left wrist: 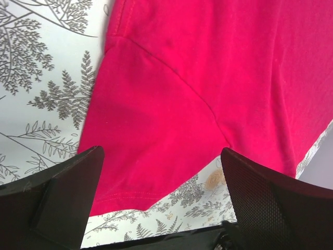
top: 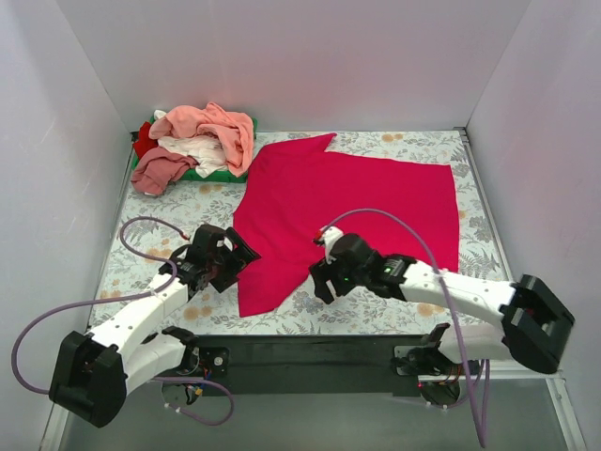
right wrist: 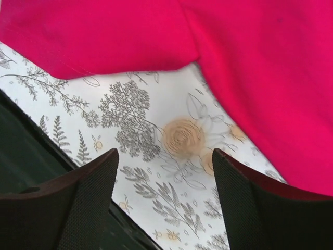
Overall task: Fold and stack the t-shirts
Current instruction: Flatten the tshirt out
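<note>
Above: the vivid crimson-magenta cloth t-shirt (top: pixel 357 197) lies spread on the floral-print table (top: pixel 481 225). Left wrist: the left hand (left wrist: pixel 160 153) gapes over a sleeve (left wrist: pixel 151 130); pinch its edge squarely. Right wrist: the right hand (right wrist: pixel 164 153), open over table, must reach cloth

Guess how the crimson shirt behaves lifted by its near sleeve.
Likely floppy: the crimson shirt lies flat and thin, so it should drape from the sleeve. Probably light, and a pull may drag it across the floral table cover.
</note>
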`<state>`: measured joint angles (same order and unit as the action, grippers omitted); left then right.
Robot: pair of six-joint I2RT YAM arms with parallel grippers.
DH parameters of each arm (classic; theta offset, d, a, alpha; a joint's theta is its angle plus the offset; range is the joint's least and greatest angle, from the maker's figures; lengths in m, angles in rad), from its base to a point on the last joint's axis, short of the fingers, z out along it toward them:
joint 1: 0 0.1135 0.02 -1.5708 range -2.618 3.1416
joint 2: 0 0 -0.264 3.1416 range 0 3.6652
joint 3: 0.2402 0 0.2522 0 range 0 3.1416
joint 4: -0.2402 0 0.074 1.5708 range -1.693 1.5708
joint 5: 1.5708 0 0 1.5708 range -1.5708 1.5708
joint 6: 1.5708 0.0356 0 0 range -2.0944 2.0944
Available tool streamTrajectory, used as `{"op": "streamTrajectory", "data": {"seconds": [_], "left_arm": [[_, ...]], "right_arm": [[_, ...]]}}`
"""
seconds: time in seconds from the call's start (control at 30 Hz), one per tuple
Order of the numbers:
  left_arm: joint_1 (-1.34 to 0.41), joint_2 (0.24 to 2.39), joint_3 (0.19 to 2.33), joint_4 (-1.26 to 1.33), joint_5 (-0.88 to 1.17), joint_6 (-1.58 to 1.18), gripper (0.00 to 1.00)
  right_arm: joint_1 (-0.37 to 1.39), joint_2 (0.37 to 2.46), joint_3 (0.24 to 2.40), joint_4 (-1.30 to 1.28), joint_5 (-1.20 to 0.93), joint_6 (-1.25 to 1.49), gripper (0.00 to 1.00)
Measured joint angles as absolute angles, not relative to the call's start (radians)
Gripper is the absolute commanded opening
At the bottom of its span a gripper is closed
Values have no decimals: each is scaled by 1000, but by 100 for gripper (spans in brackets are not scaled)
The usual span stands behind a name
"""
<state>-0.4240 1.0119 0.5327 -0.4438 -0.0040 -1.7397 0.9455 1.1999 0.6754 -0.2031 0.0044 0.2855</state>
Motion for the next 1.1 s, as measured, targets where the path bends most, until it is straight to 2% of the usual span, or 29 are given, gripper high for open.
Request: {"op": "streamTrajectory", "data": {"seconds": [0.23, 0.4, 0.53, 0.63, 0.67, 0.77, 1.1], "left_arm": [[-424, 944, 490, -477, -26, -1755, 96], [-424, 849, 481, -516, -46, -1765, 96], [-424, 816, 481, -548, -67, -1770, 96], [-424, 812, 481, -566, -73, -1770, 96], [-424, 811, 481, -573, -75, -1770, 96], [-424, 805, 481, -585, -81, -1770, 96], [-424, 802, 485, -611, -95, -1768, 96]], "right_arm": [[1123, 1482, 828, -133, 147, 333, 62], [1135, 1618, 904, -89, 161, 364, 59], [1135, 1683, 929, -78, 179, 381, 53], [1135, 1719, 951, -78, 196, 387, 34], [1135, 1728, 960, -78, 204, 389, 23], [1135, 1745, 983, -75, 217, 390, 8], [1135, 1775, 1119, -141, 233, 392, 13]]}}
